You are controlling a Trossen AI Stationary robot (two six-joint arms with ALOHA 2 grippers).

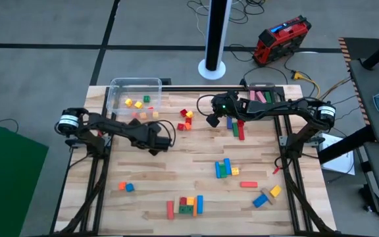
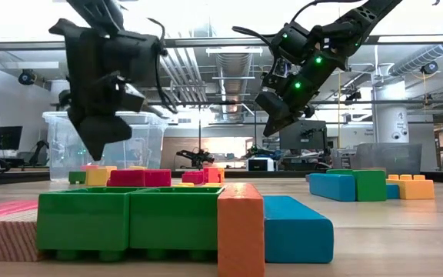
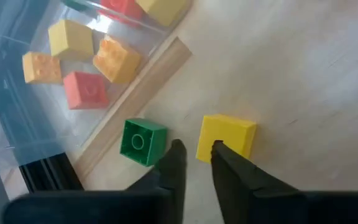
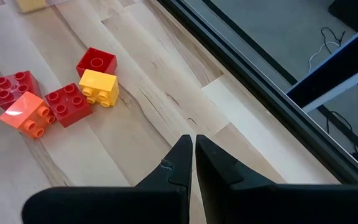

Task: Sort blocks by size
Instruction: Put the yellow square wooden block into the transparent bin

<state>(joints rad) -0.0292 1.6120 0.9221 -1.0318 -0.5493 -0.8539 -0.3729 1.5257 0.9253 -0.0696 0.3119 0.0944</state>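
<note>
My left gripper (image 1: pixel 137 122) hangs above the table beside the clear tub (image 1: pixel 135 92), fingers (image 3: pixel 194 155) a narrow gap apart with nothing between them. Below it in the left wrist view lie a green cube (image 3: pixel 143 142) and a yellow cube (image 3: pixel 225 137) beside the tub's wall; yellow, orange and red cubes (image 3: pixel 86 59) lie inside the tub. My right gripper (image 1: pixel 212 120) is shut and empty, raised (image 2: pixel 271 132) to the right of a cluster of red, orange and yellow cubes (image 4: pixel 61 93) resting on the wood.
More blocks lie about the table: blue, green and red bars (image 1: pixel 235 126) by the right arm, a group at centre right (image 1: pixel 226 168), a group at the near edge (image 1: pixel 188 205), a pair at near left (image 1: pixel 126 187), and a few at near right (image 1: pixel 266 196).
</note>
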